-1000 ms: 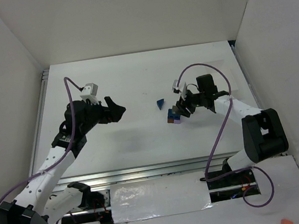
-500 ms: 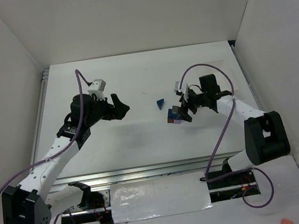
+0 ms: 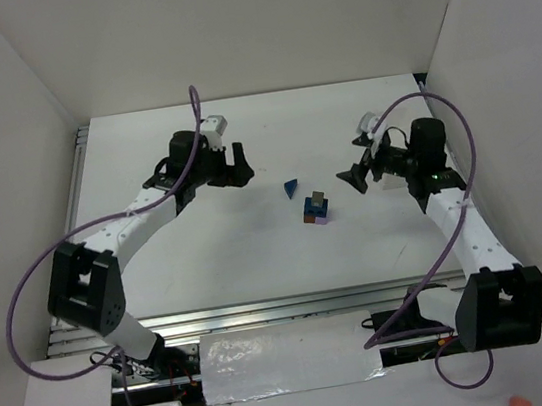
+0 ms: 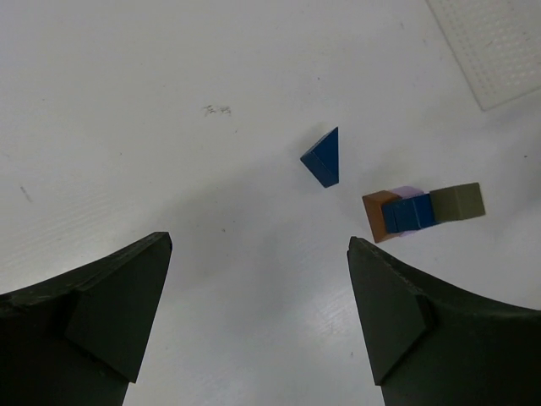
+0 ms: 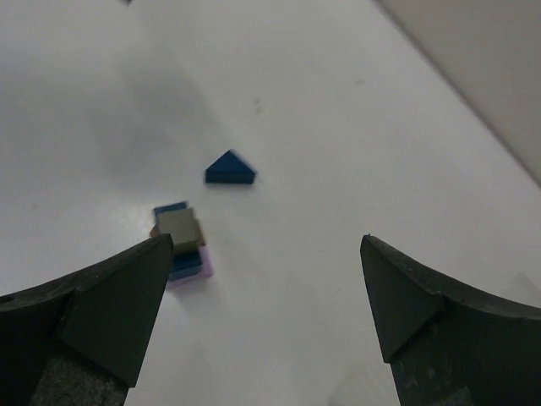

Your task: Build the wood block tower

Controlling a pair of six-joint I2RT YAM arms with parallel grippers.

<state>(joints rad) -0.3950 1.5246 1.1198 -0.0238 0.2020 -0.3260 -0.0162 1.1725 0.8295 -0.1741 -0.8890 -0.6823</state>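
Note:
The wood block tower (image 3: pixel 316 209) stands mid-table: lavender and brown-orange at the bottom, blue above, a grey block (image 5: pixel 179 226) on top. It also shows in the left wrist view, where the tower (image 4: pixel 420 211) is ahead to the right. A loose dark blue triangular wood block (image 3: pixel 291 188) lies just left of and behind the tower. My right gripper (image 3: pixel 356 176) is open and empty, a short way right of the tower. My left gripper (image 3: pixel 235 163) is open and empty, left of the triangular block (image 4: pixel 324 158). In the right wrist view the right gripper (image 5: pixel 266 241) faces the triangle (image 5: pixel 231 169).
White walls close in the table on the left, back and right. A metal rail (image 3: pixel 266 310) runs along the near edge. The corner of a white textured tray (image 4: pixel 499 42) shows at the top right of the left wrist view. Purple cables loop above both arms.
My right gripper opened, let go of the grey block on the tower and drew back to the right. My left arm swung toward the back and right, nearer the triangular block.

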